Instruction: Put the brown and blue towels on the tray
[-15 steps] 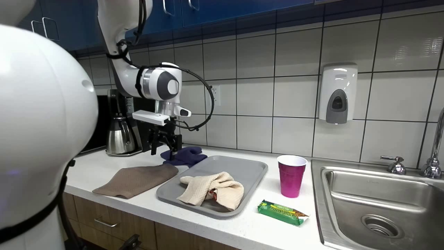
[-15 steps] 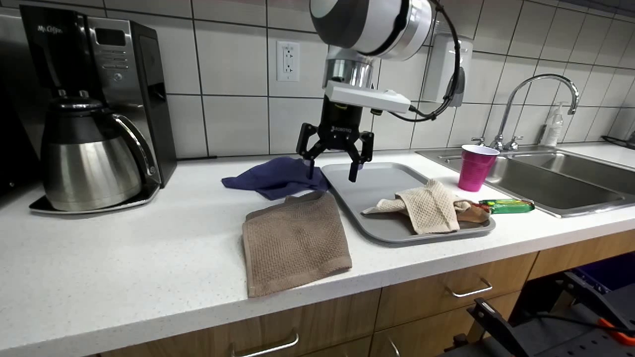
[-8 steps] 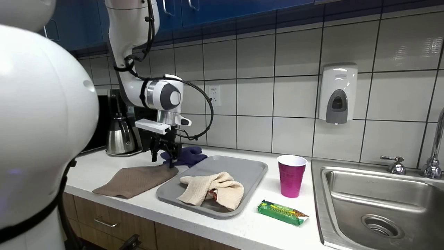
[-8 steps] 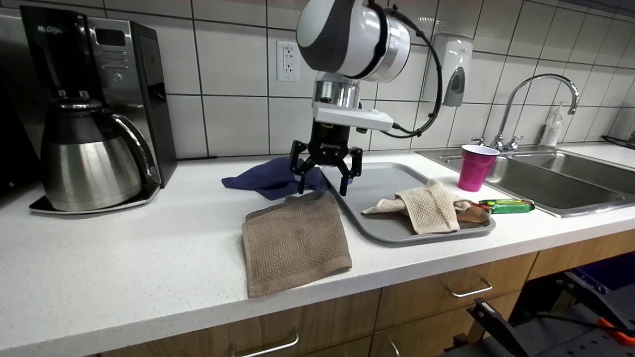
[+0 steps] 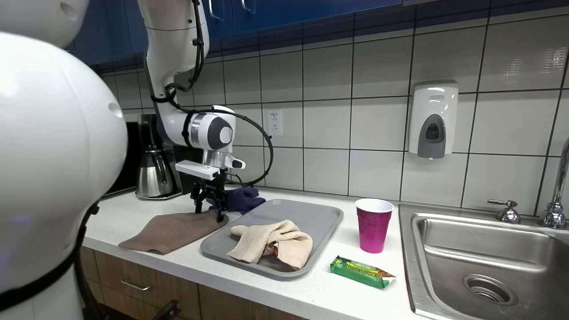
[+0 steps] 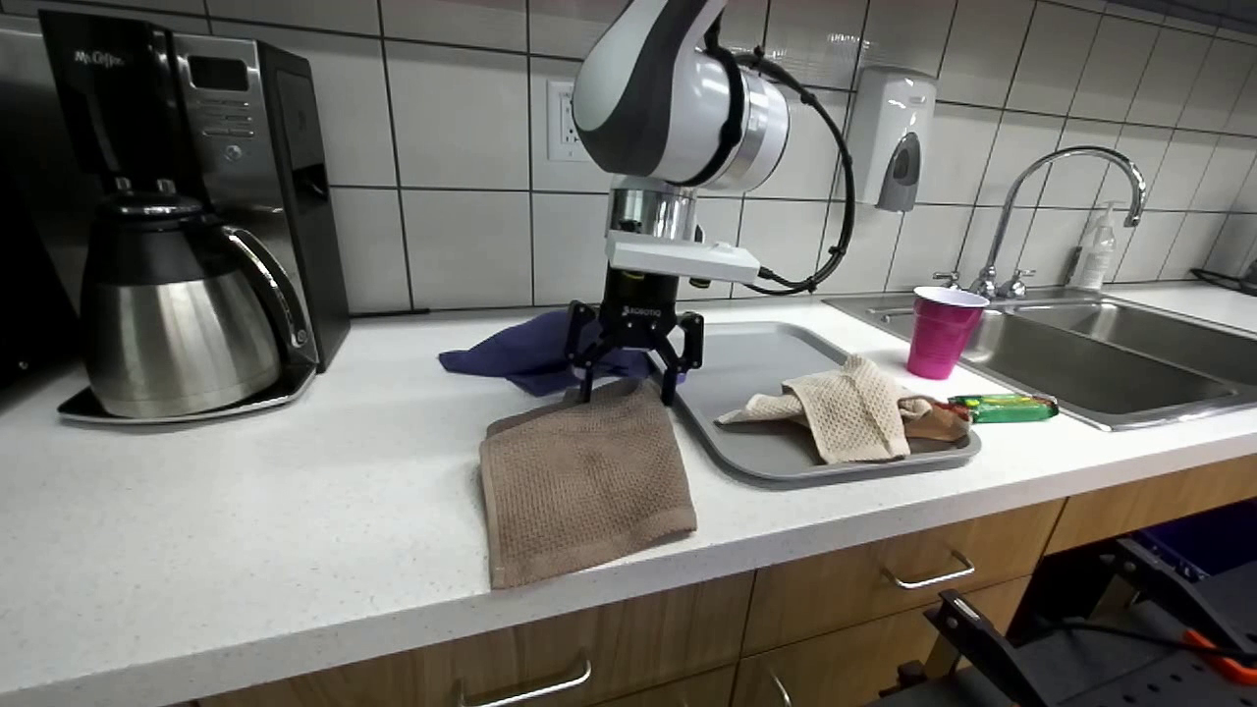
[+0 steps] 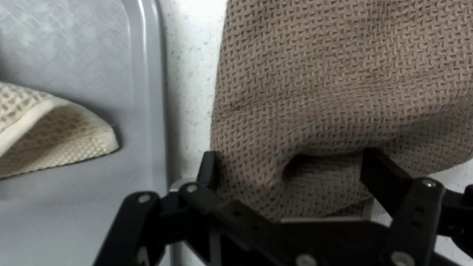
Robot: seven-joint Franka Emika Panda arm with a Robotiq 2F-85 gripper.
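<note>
1. Wrist view: Robotiq gripper (image 7: 291, 162) at bottom of frame, jaws spread wide, a raised fold of brown waffle-weave towel (image 7: 340, 74) lying loose between them. Contact between jaws and cloth: cannot tell.
2. Same frame: towel fills centre and upper right, dark hollow under its fold. It lies on the white speckled countertop (image 7: 194, 74); in an exterior view the brown waffle-weave towel (image 6: 589, 481) sits at lower centre.
3. Gray tray (image 7: 147, 92): left side of wrist frame, rim running top to bottom, a strip of countertop between it and the towel.
4. Navy-blue towel (image 6: 520, 353): in an exterior view, crumpled left of centre, above the brown one in the frame, partly hidden by the gripper. Just beside the tray; contact unclear. Both task towels are outside the tray.
5. Cream towel (image 5: 295, 244): in an exterior view, crumpled on the tray, bottom centre. A reddish item (image 5: 273, 250) shows under it, too covered to identify.
6. Magenta plastic cup (image 5: 373, 226): upright, right of centre in an exterior view. Green snack packet (image 5: 361, 272) lies below it in the frame; stainless-steel sink (image 5: 489, 258) at lower right.
7. Coffee maker (image 6: 231, 128) with black-and-steel carafe (image 6: 187, 314): left edge of an exterior view. Wall-mounted soap dispenser (image 6: 894, 137): upper right.
</note>
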